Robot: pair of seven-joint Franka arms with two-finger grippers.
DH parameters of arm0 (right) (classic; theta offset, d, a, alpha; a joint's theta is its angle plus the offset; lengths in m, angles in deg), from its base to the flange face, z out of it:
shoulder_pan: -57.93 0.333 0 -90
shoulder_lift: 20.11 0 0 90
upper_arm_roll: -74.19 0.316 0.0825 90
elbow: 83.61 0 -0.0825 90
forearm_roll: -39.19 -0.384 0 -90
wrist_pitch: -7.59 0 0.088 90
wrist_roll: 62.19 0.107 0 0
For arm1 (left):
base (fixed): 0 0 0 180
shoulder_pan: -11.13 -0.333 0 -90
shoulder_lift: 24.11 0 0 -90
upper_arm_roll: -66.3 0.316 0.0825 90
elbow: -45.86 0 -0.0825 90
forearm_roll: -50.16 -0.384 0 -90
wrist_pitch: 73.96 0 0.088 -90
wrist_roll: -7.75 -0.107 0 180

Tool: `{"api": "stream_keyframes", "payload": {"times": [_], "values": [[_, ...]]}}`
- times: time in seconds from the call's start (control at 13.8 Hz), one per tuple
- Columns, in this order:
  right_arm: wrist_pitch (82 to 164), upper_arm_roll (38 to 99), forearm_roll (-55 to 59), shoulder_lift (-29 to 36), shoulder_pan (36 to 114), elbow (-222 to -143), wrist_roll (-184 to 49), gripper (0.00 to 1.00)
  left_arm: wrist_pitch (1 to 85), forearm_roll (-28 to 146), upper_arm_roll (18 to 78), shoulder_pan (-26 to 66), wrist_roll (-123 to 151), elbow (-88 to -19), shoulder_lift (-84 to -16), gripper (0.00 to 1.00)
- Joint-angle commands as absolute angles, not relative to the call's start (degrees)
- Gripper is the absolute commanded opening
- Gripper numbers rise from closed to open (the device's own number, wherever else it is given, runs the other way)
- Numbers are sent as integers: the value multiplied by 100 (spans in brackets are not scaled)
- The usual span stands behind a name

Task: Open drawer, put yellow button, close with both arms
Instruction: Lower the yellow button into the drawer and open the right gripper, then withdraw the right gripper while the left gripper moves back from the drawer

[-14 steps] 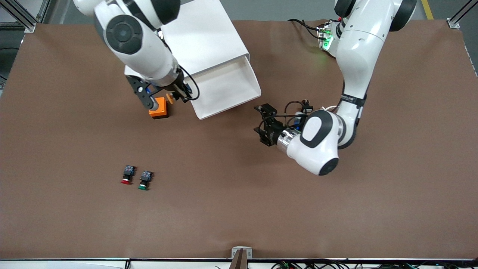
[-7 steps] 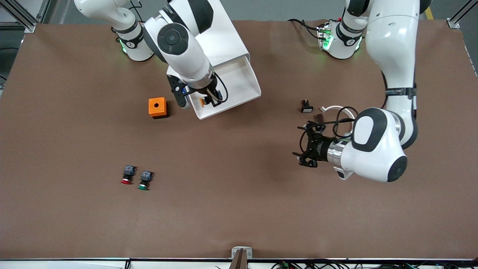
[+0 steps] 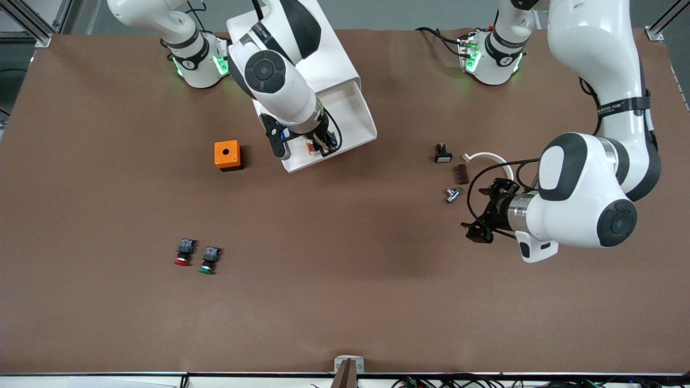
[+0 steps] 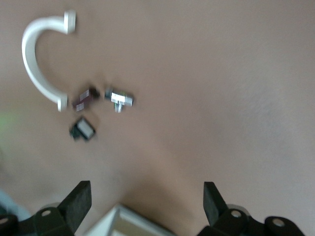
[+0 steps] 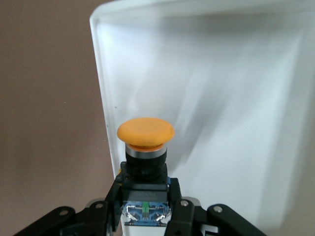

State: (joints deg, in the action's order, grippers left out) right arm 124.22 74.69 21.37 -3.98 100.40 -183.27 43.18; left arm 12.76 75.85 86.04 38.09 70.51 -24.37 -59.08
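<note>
The right arm's black two-finger gripper (image 3: 315, 146) pinches the small yellow-capped push-button with its dark blocky body (image 5: 145, 142) over the inside of the pulled-out shallow white plastic top drawer (image 3: 345, 116), near the table edge where the bases stand. Released here, the button should clear the rim and drop inside, in my judgement. The left arm's black gripper (image 3: 480, 229), fingers spread and empty, moves over the brown tabletop toward its own end.

Right gripper (image 3: 318, 148) low at its arm's bent wrist, fingers (image 5: 179, 209) clamped on a load, left gripper (image 3: 478, 230) raised, pointing mostly down, jaws spread wide
</note>
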Motion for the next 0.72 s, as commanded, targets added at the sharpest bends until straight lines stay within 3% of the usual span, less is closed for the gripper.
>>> {"api": "stream_keyframes", "payload": {"times": [0.0, 0.07, 0.14, 0.43, 0.65], "values": [[12458, 7410, 1985, -429, 10134, -18371, 4425, 41, 1375, 7144, 8599, 3916, 6018, -2516, -5681, 100], [12449, 7410, 1985, -429, 10134, -18371, 4425, 57, 1375, 7143, 8590, 3916, 5683, -2533, -5637, 100], [12414, 7401, 1994, -438, 10134, -18354, 4425, 100, 1375, 7065, 8581, 3925, 5505, -2542, -5627, 100], [11976, 7339, 2772, -499, 9916, -17881, 4111, 100, 1542, 6335, 8581, 4373, 5082, -2542, -5627, 100], [10852, 7339, 2802, -534, 9301, -17090, 3030, 100, 1551, 6326, 8573, 4479, 5064, -2551, -5627, 100]]}}
